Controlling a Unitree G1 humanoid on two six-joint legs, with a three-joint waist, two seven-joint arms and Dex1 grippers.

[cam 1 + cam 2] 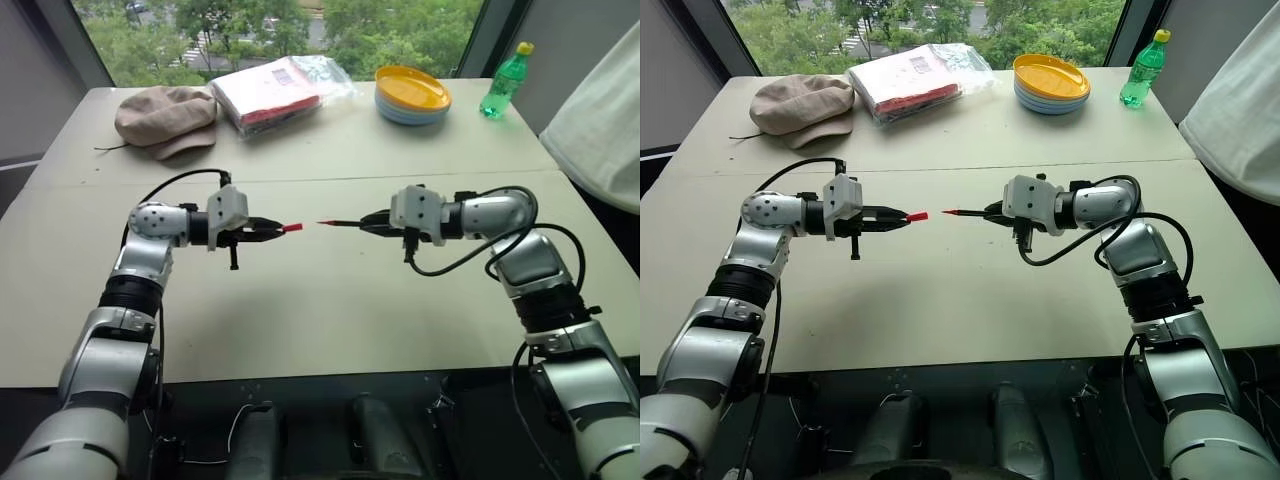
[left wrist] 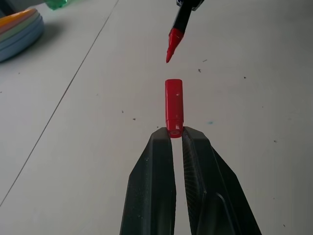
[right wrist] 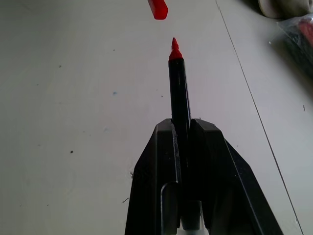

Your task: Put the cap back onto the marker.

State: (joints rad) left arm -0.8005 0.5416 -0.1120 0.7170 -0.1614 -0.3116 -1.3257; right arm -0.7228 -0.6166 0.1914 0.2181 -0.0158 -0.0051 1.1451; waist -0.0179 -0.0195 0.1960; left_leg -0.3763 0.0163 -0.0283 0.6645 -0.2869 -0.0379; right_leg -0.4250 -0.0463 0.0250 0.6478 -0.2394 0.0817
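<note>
1. The cap (image 1: 292, 228), a short, smooth red plastic cylinder, sat mid-frame, just left of centre.
2. The marker (image 1: 345, 222), a slim black stick with a pointed red tip, lay level just right of centre, its tip near the cap, not touching.
3. The left gripper (image 1: 272, 229) pinched the cap, pointing right.
4. The right gripper (image 1: 368, 222) clamped the marker, pointing left.

Nothing is blocking the gap between the cap (image 1: 292, 228) and the marker (image 1: 341, 222) tip; hat (image 1: 165, 118), plates (image 1: 412, 95) and bottle (image 1: 506, 80) are sitting well behind
</note>
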